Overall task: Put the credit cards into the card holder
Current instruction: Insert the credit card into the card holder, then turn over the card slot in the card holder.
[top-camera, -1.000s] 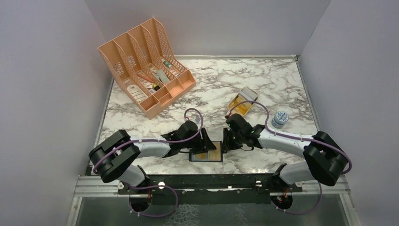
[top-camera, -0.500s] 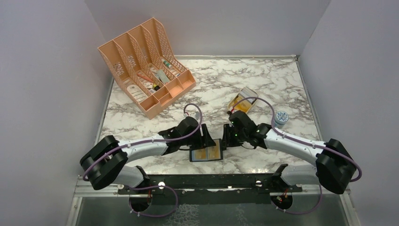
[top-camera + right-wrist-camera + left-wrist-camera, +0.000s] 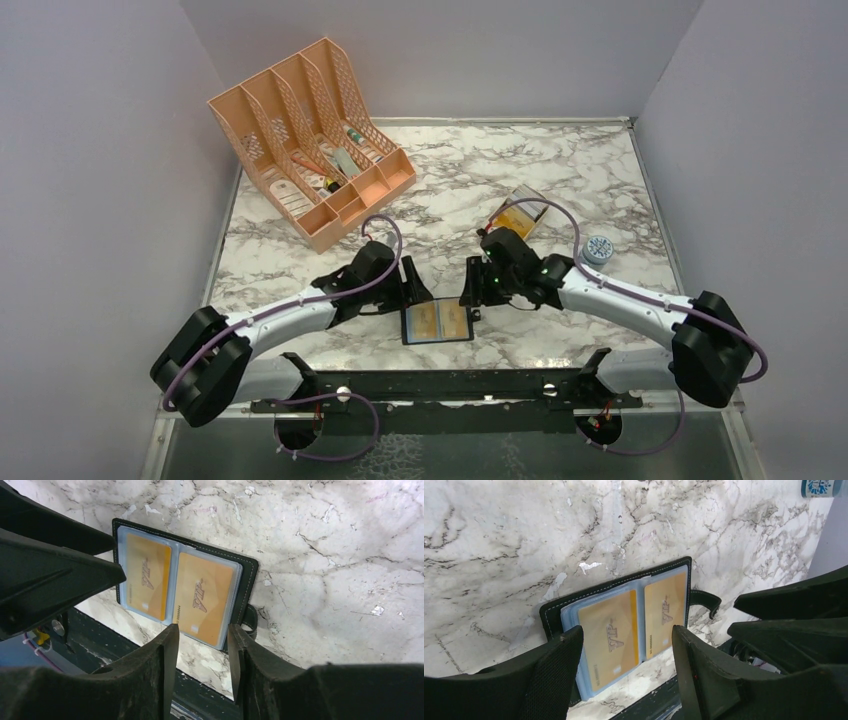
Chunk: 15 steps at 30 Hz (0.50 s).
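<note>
Top external view: the black card holder [image 3: 437, 323] lies open at the marble table's [image 3: 560, 170] 6 o'clock edge, with two tan-orange credit cards [image 3: 610, 639] in its clear sleeves. The left gripper [image 3: 414, 290] hovers at its 10 o'clock, jaws wide apart and empty. The right gripper [image 3: 469, 290] is at its 1 o'clock, jaws partly apart, holding nothing.

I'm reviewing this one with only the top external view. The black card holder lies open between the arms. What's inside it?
Observer: Two tan-orange cards, one behind each clear sleeve of the card holder.
Operator: Any print on them?
Observer: Slanted lettering, apparently "VIP", on both.
Operator: Are the jaws gripping anything?
Observer: No. The left gripper and the right gripper both stand open with nothing between the fingers.
</note>
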Tool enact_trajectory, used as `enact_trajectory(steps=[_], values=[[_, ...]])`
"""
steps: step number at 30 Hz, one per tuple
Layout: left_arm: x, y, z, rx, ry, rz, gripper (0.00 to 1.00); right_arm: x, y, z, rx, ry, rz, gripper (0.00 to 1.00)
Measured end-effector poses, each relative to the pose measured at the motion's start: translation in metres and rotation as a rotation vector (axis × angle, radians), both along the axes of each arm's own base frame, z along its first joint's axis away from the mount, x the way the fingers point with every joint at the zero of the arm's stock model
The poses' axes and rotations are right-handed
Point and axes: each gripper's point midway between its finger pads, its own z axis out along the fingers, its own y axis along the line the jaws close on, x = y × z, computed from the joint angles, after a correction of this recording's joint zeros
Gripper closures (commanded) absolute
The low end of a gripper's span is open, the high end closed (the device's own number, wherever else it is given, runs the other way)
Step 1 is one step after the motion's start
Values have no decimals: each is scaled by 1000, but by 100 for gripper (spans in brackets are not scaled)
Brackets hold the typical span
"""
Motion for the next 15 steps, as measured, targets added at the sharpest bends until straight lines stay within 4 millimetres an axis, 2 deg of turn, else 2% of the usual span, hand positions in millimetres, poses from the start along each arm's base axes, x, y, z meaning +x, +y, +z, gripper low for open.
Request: enact_trajectory(steps=[8,15], values=[[-7,3,-5,-36,25,-23,32,12,2,17,-17,-39,-20,61],[-12,3,-9,-54,32,-34,32,-1,14,0,-25,4,32,69]])
